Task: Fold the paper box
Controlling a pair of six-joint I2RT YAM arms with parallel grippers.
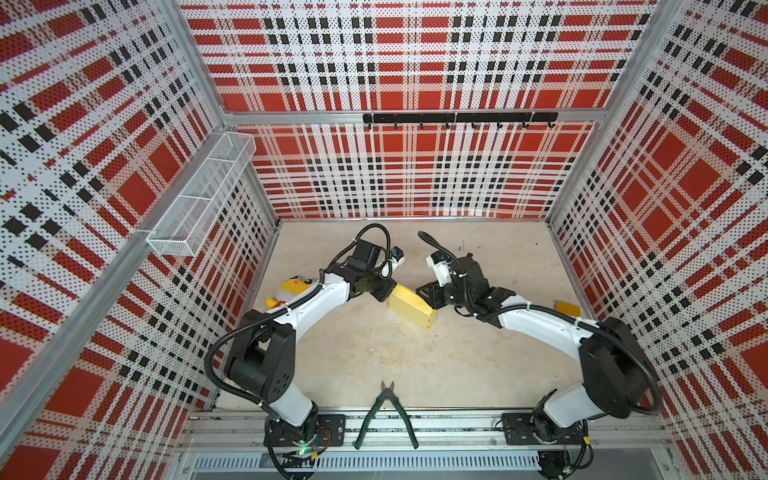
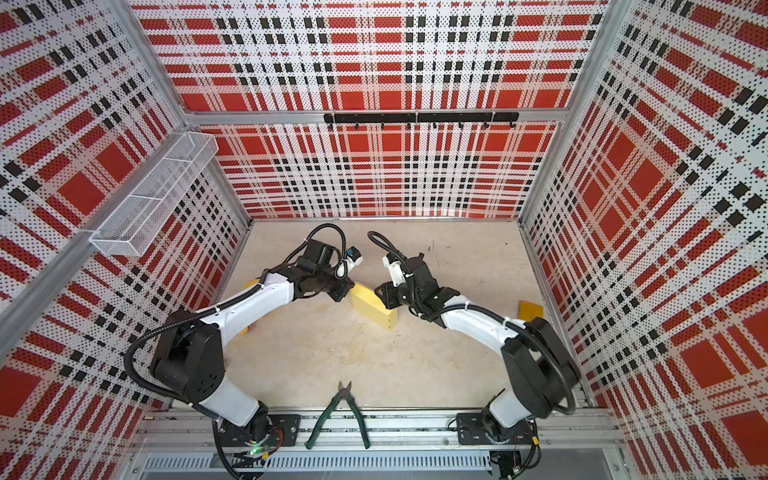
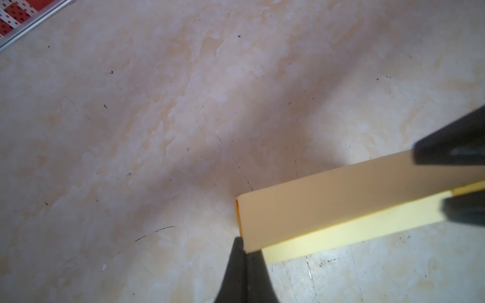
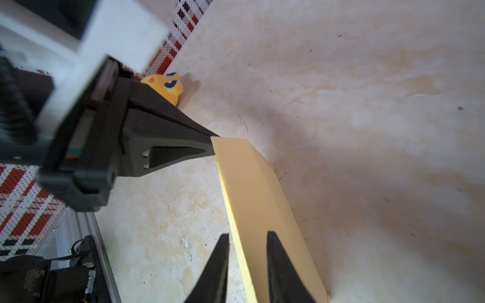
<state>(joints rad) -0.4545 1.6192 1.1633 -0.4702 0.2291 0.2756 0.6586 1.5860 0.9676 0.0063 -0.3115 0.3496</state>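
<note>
**Box mid-bench, a gripper at each end**

- The paper box [image 1: 411, 309] sits around the middle of the bench [image 1: 374, 361], between the two arms. It's in a shallow rectangular shape and lies diagonally in both top views [image 2: 372, 311].
- Left gripper [image 1: 391, 293]: jaws closed and pinching the box's far-left corner. In the left wrist view [image 3: 245, 251] the two fingers meet right at that corner. The right wrist view shows the same tips on the corner [image 4: 211, 143].
- Right gripper [image 1: 428, 304]: it's at the box's opposite end. Jaws stand apart, one finger on each side of the box's long edge [image 4: 246, 236]. Can't tell whether they actually clamp it.
- Yellow plush toy [image 1: 293, 289] is at the bench's left edge, partly behind the left arm.
- Small orange-yellow flat piece [image 1: 567, 309] lies at the right edge, well apart from the box.
- Green-handled cutters [image 1: 386, 411] lie at the front edge, half on the rail.
</note>
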